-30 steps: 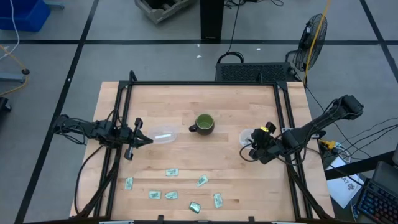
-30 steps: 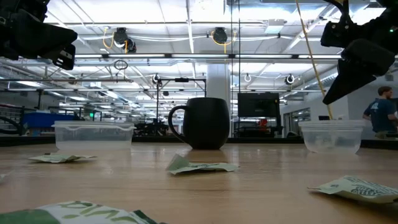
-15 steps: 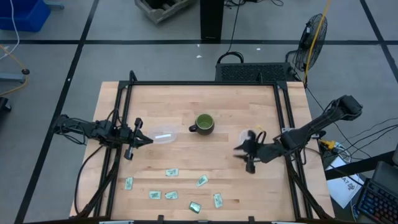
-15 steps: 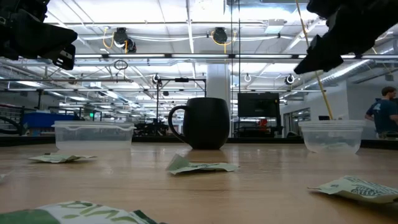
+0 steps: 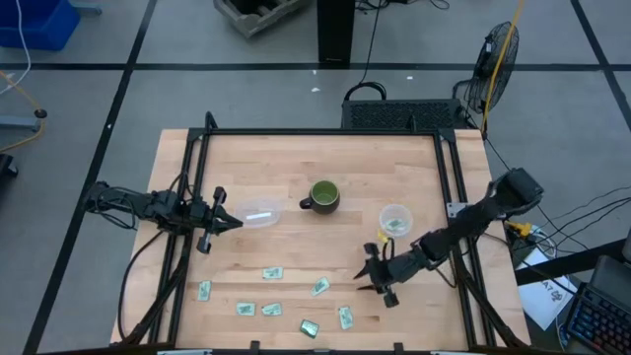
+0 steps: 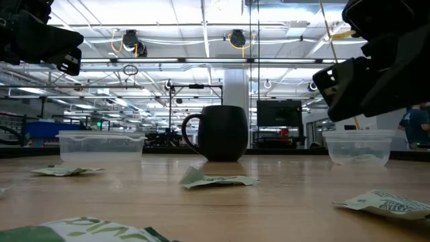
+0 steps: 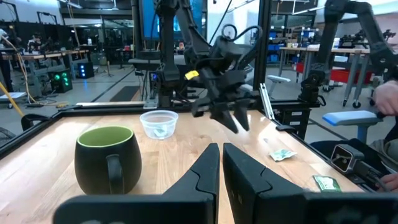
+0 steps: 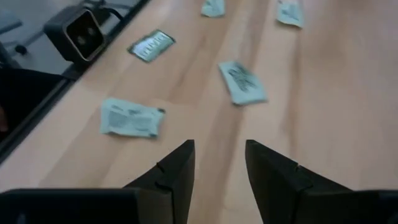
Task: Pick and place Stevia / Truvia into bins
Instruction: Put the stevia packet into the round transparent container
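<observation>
Right pincer (image 5: 371, 279) open, empty, above table; Stevia packets (image 8: 242, 81) flat, pale green-white.

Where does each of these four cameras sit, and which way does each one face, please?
High: overhead, facing straight down; both arms, the right gripper over packets.
Low: table height, level across the mug; arms enter from above.
Left wrist: past its shut fingers toward the right bin.
Right wrist: past its open fingers down at packets.
Shared: the packets.
</observation>
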Controlling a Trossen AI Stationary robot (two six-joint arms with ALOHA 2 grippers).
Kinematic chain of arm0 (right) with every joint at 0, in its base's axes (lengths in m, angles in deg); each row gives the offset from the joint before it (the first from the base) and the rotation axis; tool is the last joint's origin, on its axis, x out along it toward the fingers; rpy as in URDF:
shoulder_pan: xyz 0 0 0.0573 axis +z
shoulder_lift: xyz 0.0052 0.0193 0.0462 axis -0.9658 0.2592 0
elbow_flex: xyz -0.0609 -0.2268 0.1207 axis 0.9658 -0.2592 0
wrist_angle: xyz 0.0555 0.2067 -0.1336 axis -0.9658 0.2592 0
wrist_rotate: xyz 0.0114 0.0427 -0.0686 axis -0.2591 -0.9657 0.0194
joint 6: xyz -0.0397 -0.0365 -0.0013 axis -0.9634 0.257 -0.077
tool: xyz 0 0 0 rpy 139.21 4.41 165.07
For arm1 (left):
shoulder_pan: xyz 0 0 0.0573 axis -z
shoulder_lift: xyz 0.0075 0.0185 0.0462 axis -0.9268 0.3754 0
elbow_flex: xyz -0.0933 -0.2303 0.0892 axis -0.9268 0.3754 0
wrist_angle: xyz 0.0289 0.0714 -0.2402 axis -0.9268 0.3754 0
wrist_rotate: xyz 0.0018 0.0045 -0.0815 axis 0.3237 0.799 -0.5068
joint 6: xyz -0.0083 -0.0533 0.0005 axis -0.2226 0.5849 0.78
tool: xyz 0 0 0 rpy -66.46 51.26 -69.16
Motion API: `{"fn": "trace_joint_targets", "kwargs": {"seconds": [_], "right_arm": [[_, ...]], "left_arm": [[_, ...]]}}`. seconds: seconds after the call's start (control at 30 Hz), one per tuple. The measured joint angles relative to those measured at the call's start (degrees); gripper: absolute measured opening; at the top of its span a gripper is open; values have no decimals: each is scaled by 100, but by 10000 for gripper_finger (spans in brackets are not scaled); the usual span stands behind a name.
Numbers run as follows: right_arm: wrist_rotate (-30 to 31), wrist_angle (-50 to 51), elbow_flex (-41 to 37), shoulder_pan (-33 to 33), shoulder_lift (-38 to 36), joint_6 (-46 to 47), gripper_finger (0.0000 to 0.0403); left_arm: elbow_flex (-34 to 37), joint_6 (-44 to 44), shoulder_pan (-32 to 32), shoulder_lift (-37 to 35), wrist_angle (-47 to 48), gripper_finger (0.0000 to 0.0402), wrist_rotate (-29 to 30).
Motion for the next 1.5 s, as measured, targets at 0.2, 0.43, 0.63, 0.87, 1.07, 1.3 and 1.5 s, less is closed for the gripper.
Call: {"fn": "trace_joint_targets", "kwargs": {"seconds": [0.2, 0.43, 0.63, 0.87, 1.07, 1.3, 1.5], "right_arm": [[28, -304, 531, 231, 754, -112, 148], [289, -271, 1413, 547, 1464, -324, 180], [621, -220, 1808, 720, 1793, 105, 219], [643, -84, 2027, 865, 2216, 650, 237], [981, 415, 2044, 873, 2306, 924, 228], [1104, 650, 2048, 918, 2295, 1141, 207], [1106, 709, 2048, 921, 2294, 1143, 169]], "left_arm": [[-2, -1, 1, -2, -4, 26, 2], [-1, 1, -1, 0, -3, 26, 2], [-2, 0, -1, -2, 11, 26, 0], [-2, 0, 1, -1, 14, 26, 0], [-2, 0, 1, -2, -1, 26, 2], [-2, 1, 1, -2, 27, 26, 0], [-2, -1, 1, 0, 33, 26, 0]]}}
